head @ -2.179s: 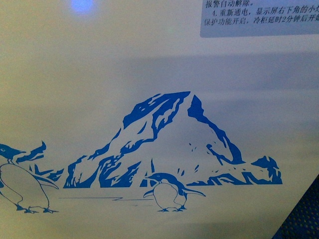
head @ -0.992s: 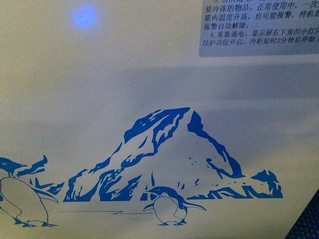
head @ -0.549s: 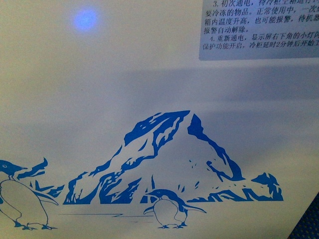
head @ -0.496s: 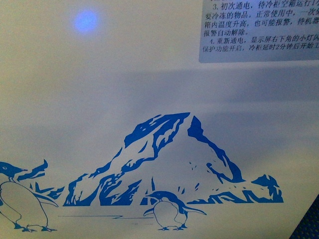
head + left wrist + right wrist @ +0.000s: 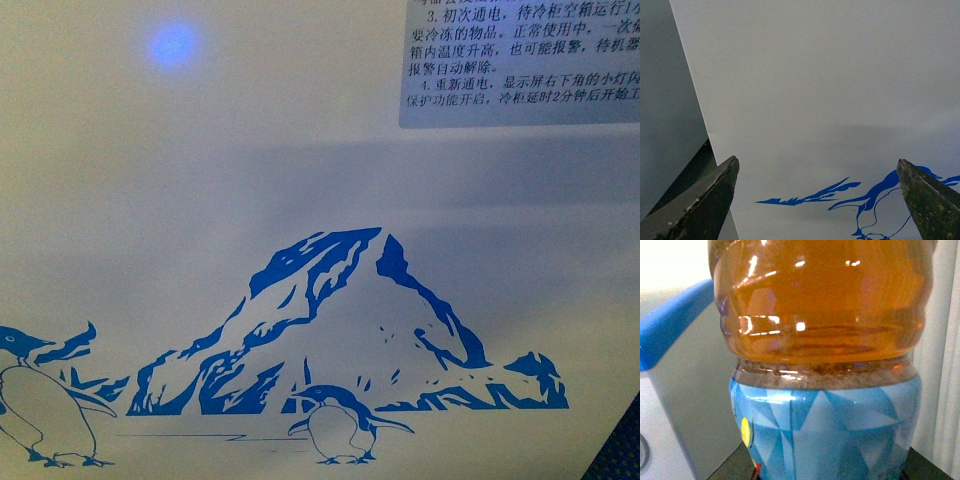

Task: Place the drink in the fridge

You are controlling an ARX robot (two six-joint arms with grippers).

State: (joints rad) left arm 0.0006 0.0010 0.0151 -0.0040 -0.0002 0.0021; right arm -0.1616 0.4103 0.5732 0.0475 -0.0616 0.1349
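Fridge [image 5: 200,180] fills the front view, only part of its front panel in frame; notice sticker [image 5: 520,60] cut by top and right edges, small print legible but its lines cut off; outer penguin [image 5: 40,400] cut by the left edge; drink [image 5: 820,340] cut top and bottom, cap out of frame; right end effector hidden behind it, grip cannot be told; left end effector [image 5: 817,165] shows fingertips only.

dark textured patch [image 5: 624,466] at the front view's lower right; pale ribbed surface [image 5: 942,365], perhaps a curtain.
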